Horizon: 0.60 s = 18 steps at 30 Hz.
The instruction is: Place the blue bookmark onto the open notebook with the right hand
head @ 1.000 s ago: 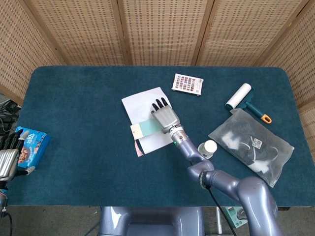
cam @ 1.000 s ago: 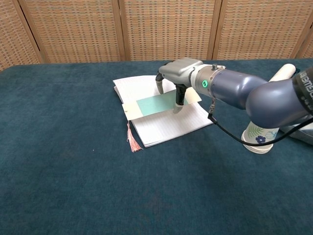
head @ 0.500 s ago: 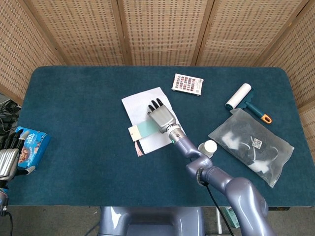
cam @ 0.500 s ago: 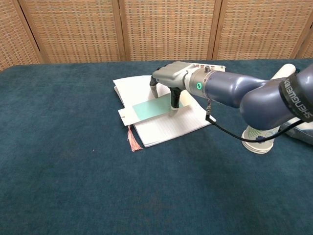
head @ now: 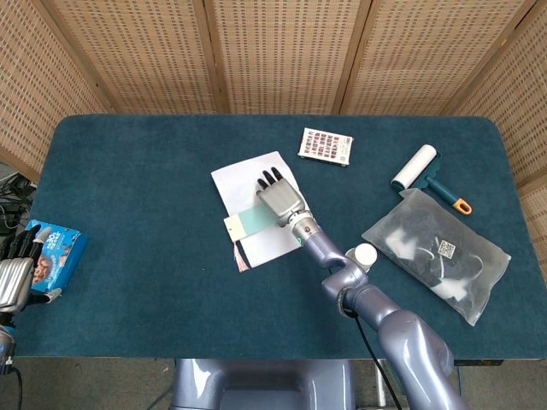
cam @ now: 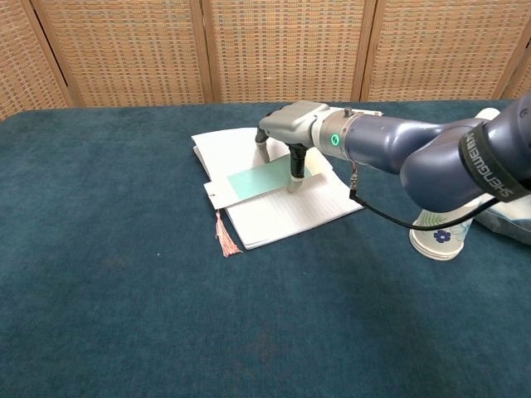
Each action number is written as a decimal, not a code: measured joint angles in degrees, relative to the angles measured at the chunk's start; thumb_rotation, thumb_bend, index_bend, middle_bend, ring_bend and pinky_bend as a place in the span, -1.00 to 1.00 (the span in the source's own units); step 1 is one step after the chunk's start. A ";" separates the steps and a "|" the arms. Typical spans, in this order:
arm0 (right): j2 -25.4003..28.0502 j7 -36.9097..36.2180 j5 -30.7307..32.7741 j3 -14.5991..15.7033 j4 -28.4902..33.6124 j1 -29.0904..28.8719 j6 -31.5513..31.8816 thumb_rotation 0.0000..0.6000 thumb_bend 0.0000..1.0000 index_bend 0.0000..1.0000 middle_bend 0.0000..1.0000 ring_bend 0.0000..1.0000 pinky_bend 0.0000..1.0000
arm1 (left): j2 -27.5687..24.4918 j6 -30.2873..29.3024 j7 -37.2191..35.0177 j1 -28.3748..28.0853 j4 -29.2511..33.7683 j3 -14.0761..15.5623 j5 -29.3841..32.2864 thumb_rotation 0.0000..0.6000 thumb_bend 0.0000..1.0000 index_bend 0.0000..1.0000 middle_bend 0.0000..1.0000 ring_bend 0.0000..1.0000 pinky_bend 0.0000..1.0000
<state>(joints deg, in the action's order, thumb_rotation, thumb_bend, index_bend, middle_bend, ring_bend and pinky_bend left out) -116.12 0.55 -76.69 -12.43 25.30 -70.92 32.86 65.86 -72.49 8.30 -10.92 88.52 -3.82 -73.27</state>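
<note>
Blue-green and flat, the bookmark [cam: 259, 180] lies on the white page of the open notebook [cam: 282, 211]. Its pale end with the pink tassel [cam: 222, 238] sticks out past the left edge of the page, and the tassel rests on the dark cloth of the table [cam: 124, 274].

The right hand [cam: 289, 133] is over the far end of the bookmark, palm down. In the chest view one finger points straight down onto the bookmark near its right end, and another comes down at the far edge. It looks like the hand is still pinching or pressing the bookmark, but I cannot tell for sure if it has let go.

The bookmark seems to be almost where it should be. To finish well, the fingers should open slowly and lift straight up, so the light card does not slide or flip. It would be nicer if more of it sat on the page first.

The left hand [head: 15, 282] waits far off at the table's left edge, beside a blue snack pack [head: 53, 248], with nothing plainly in it. A paper cup [cam: 438, 232] stands near the right arm.
</note>
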 measured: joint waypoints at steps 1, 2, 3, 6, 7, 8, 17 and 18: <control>-0.14 -0.55 -0.20 0.11 -0.55 -0.13 -0.14 1.00 -0.36 0.50 -0.55 -1.00 -0.92 | 0.02 0.09 0.00 -0.02 -0.02 0.01 0.05 1.00 -0.95 -1.00 -1.00 -1.00 -1.00; -0.23 -0.95 -0.38 0.22 -0.92 -0.21 -0.24 1.00 -0.36 0.50 -0.55 -1.00 -0.92 | 0.04 0.20 -0.01 -0.05 -0.05 0.02 0.10 1.00 -0.95 -1.00 -1.00 -1.00 -1.00; -0.32 -1.30 -0.60 0.37 -1.25 -0.30 -0.34 1.00 -0.36 0.50 -0.55 -1.00 -0.92 | 0.05 0.28 0.00 -0.09 -0.07 0.03 0.14 1.00 -0.95 -1.00 -1.00 -1.00 -1.00; -0.58 -2.12 -1.29 0.88 -2.11 -0.52 -0.50 1.00 -0.36 0.48 -0.55 -1.00 -0.93 | 0.12 0.45 0.10 -0.20 -0.08 0.07 0.16 1.00 -0.95 -1.00 -1.00 -1.00 -1.00; -0.70 -2.36 -1.49 1.02 -2.41 -0.58 -0.50 1.00 -0.36 0.46 -0.56 -1.00 -0.93 | 0.14 0.42 0.13 -0.22 -0.05 0.08 0.08 1.00 -0.95 -1.00 -1.00 -1.00 -1.00; -0.79 -2.45 -1.65 1.15 -2.71 -0.63 -0.50 1.00 -0.36 0.45 -0.57 -1.00 -0.94 | 0.15 0.40 0.14 -0.23 -0.03 0.10 0.01 1.00 -0.95 -1.00 -1.00 -1.00 -1.00; -1.71 -3.16 -2.44 1.98 -4.94 -0.74 -1.39 1.00 -0.41 -0.11 -0.79 -1.00 -0.97 | 0.27 0.58 0.24 -0.38 -0.01 0.34 -0.24 1.00 -0.95 -1.00 -1.00 -1.00 -1.00; -1.85 -3.04 -2.41 1.96 -5.24 -0.71 -1.34 1.00 -0.41 -0.18 -0.81 -1.00 -0.97 | 0.28 0.58 0.24 -0.38 -0.02 0.34 -0.24 1.00 -0.95 -1.00 -1.00 -1.00 -1.00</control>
<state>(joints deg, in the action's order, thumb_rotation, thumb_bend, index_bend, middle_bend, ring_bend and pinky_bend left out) -117.97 -2.49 -79.10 -10.46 20.06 -71.63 31.52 66.15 -71.92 8.55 -11.30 88.51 -3.48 -73.52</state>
